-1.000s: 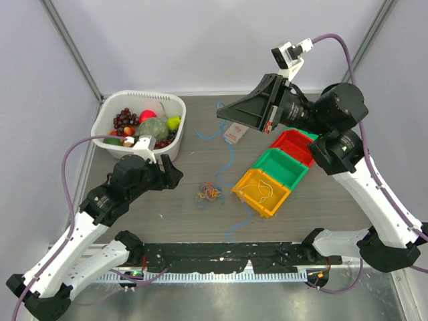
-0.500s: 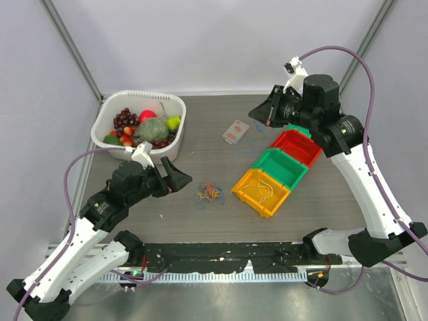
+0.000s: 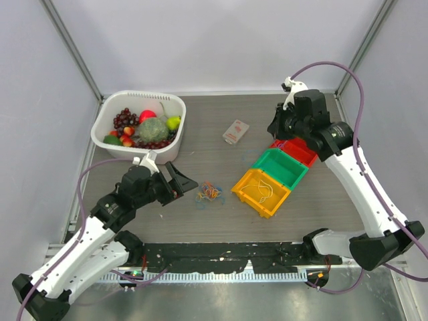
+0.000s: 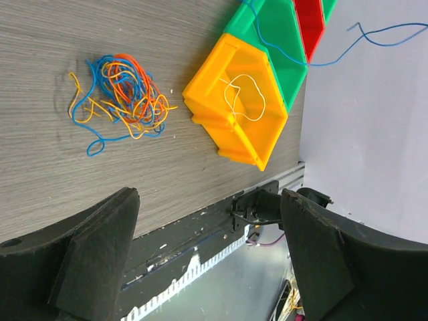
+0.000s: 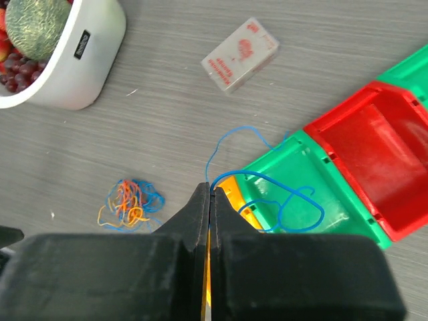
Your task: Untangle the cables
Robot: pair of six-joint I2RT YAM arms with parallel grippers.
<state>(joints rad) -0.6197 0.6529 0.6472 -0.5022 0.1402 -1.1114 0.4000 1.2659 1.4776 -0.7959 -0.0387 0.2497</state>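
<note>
While your left gripper (image 4: 208,200) hangs spread wide beside the tangled cables (image 4: 124,93) toward the table's (image 4: 40,167) near edge, your right gripper (image 5: 209,192) pinches a blue cable (image 5: 233,174) over the green bin (image 5: 284,152).

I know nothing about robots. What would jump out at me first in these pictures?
A small knot of blue, orange and yellow wires lies mid-table, with the left gripper open just left of it. To its right stands a row of yellow, green and red bins, and the right gripper above them pinches a loose blue wire. A white basket of fruit sits far left.
</note>
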